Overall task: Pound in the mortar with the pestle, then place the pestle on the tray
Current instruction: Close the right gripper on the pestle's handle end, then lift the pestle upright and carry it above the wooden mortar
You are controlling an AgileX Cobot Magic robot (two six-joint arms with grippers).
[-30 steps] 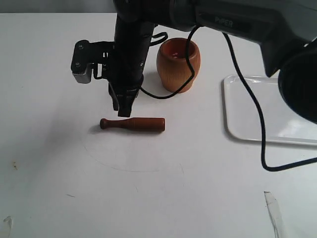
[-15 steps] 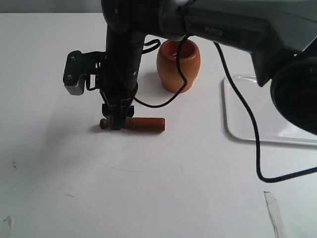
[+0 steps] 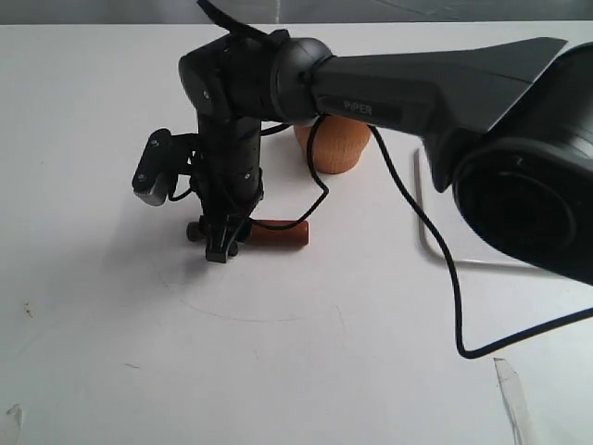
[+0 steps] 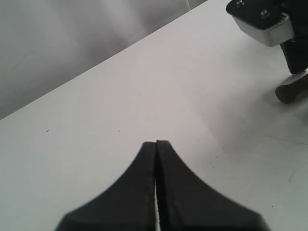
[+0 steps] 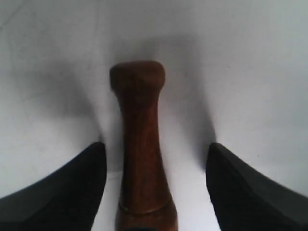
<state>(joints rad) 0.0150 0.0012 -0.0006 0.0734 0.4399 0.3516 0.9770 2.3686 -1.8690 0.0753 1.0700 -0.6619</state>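
The dark reddish-brown pestle (image 3: 278, 234) lies flat on the white table, thick end to the right. My right gripper (image 3: 220, 250) reaches across from the right and is down over its thin end, open. In the right wrist view the pestle (image 5: 139, 110) runs between the two spread fingers of the right gripper (image 5: 156, 144) without touching either. The orange-brown mortar (image 3: 338, 148) stands behind, mostly hidden by the arm. The white tray (image 3: 434, 195) shows only as a strip at the right. My left gripper (image 4: 156, 143) is shut on nothing, over bare table, well away from the pestle (image 4: 292, 90).
A black cable (image 3: 435, 269) loops from the right arm down across the table in front of the tray. The right arm's camera housing (image 3: 153, 176) sticks out to the left of the gripper. A strip of tape (image 3: 511, 389) lies near the front right.
My right gripper has come down from just above the pestle and now straddles its thin end. The arm has swung over and covers more of the mortar and tray.
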